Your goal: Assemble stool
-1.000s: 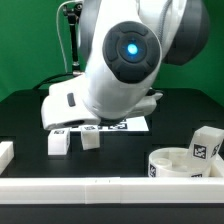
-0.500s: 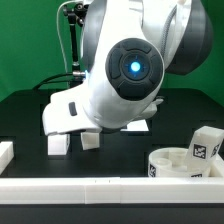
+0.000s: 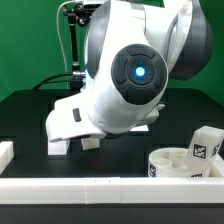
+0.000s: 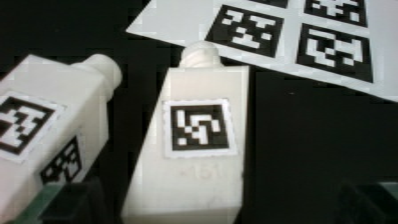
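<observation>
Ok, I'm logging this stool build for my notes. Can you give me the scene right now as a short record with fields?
claw: open, above the centre leg, one finger on each side of it
centre leg: lying flat, tag facing up
second leg: lying beside the centre leg
third leg: standing in the seat, at the exterior view's right
seat: on the table, one leg fitted
marker board: just past the two lying legs

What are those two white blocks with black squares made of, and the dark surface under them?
Both legs look like hard white plastic, matte: even colour, moulded peg tips. Their tags seem printed stickers. The table looks matte black, maybe cloth or painted board; unclear.
</observation>
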